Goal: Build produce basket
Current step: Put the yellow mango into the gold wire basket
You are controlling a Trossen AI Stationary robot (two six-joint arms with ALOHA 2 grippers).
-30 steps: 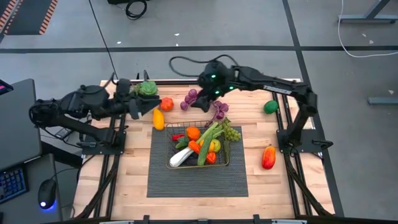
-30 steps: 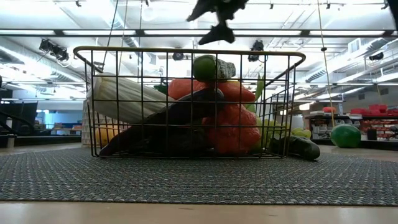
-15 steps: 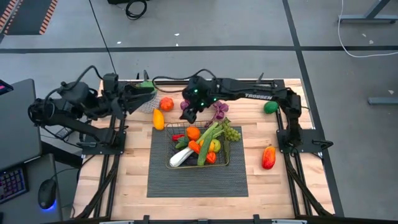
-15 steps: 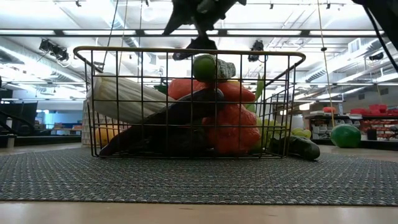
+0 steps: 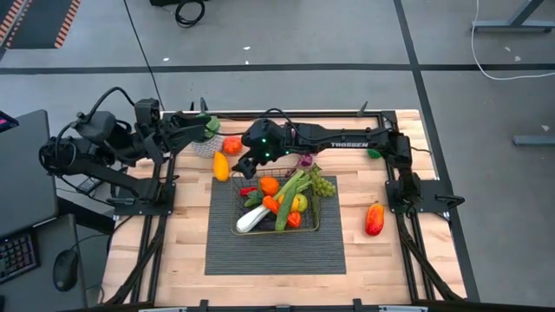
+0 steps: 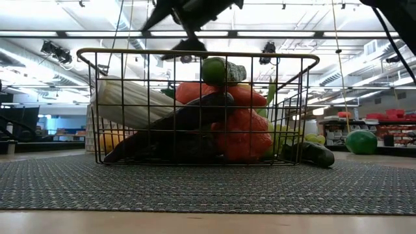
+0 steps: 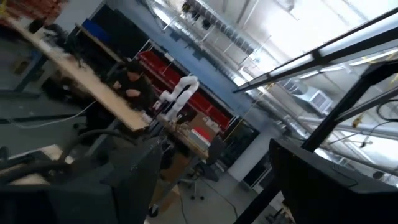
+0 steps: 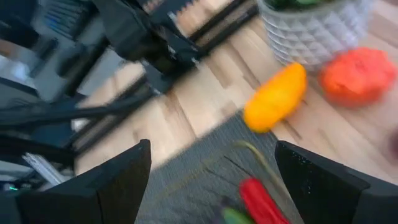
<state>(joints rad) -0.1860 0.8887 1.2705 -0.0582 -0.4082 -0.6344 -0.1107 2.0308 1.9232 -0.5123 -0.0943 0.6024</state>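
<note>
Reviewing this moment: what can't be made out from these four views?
- Low view: the brass-coloured wire mesh basket and its piled toy produce hide the table behind.
- Low view: the right gripper is cut off by the top edge.
- Left wrist view: the left gripper's dark fingers frame only the room, no table.
- High view: the right arm hides part of the purple grapes.

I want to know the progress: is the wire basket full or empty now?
Mostly full. The basket holds a leek, a carrot and more, piled to its rim in the low view.
</note>
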